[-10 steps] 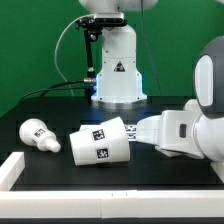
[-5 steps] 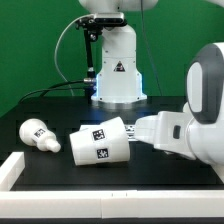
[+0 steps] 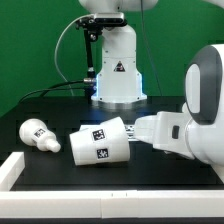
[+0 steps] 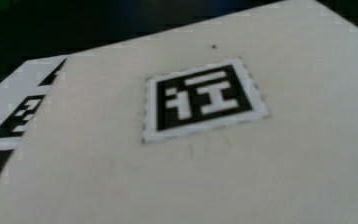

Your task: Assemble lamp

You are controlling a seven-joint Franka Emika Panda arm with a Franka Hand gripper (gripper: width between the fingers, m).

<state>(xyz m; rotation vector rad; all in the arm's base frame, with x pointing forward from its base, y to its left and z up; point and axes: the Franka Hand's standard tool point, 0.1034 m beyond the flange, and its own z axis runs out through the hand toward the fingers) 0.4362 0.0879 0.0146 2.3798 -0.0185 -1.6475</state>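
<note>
The white bulb (image 3: 38, 135) lies on its side on the black table at the exterior view's left. The larger tapered shade (image 3: 100, 142) lies on its side beside it, tags facing the camera. The arm's wrist end (image 3: 152, 131) reaches down right next to the shade's wide end. The gripper's fingers are hidden there. A flat white surface with a square tag (image 4: 202, 98) fills the wrist view very close up, with part of a separate tag sheet on the table behind it. It looks like the lamp base. The base shows only partly in the exterior view. No fingers show in the wrist view.
The arm's white pedestal (image 3: 118, 75) stands at the back middle with cables beside it. A white raised rail (image 3: 12, 170) runs along the table's front and left corner. The arm's bulky links (image 3: 200, 125) block the exterior view's right.
The arm's large upper link has shifted slightly toward the exterior view's left since a second ago. The bulb and the shade have not moved.
</note>
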